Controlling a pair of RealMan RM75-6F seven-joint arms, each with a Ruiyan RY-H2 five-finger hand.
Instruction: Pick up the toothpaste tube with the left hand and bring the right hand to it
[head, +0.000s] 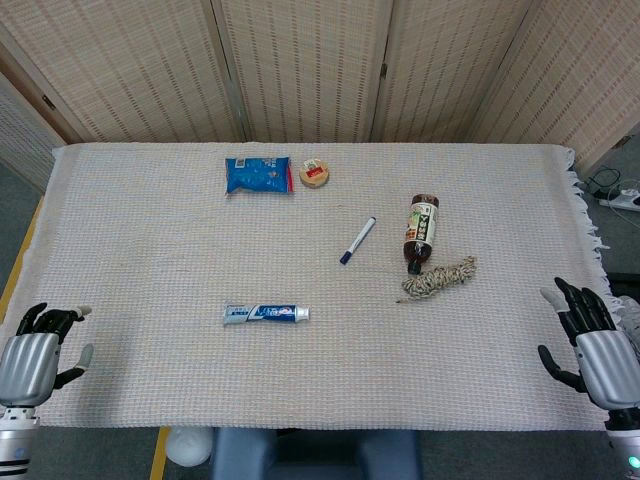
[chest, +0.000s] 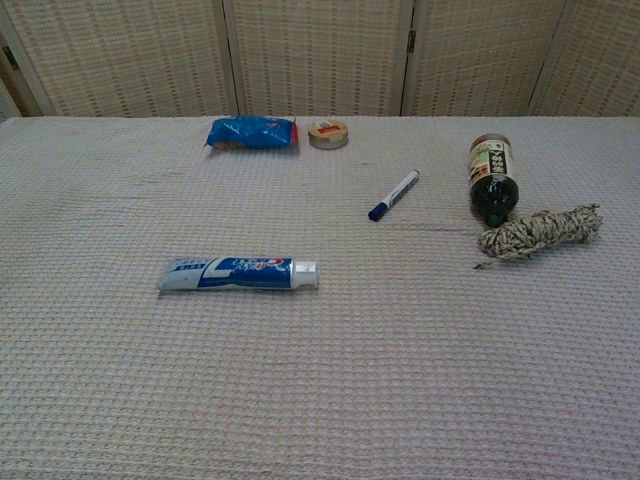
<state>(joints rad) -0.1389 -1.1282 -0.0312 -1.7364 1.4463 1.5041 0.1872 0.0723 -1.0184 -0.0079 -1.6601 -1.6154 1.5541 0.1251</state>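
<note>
A blue and white toothpaste tube lies flat on the cloth-covered table, cap end pointing right. My left hand sits at the near left corner of the table, well left of the tube, fingers apart and holding nothing. At the near right edge my right hand is likewise open and empty, far from the tube. Neither hand shows in the chest view.
A marker lies mid-table. A dark bottle lies on its side with a coil of rope at its near end. A blue packet and a tape roll sit at the back. Folding screens stand behind.
</note>
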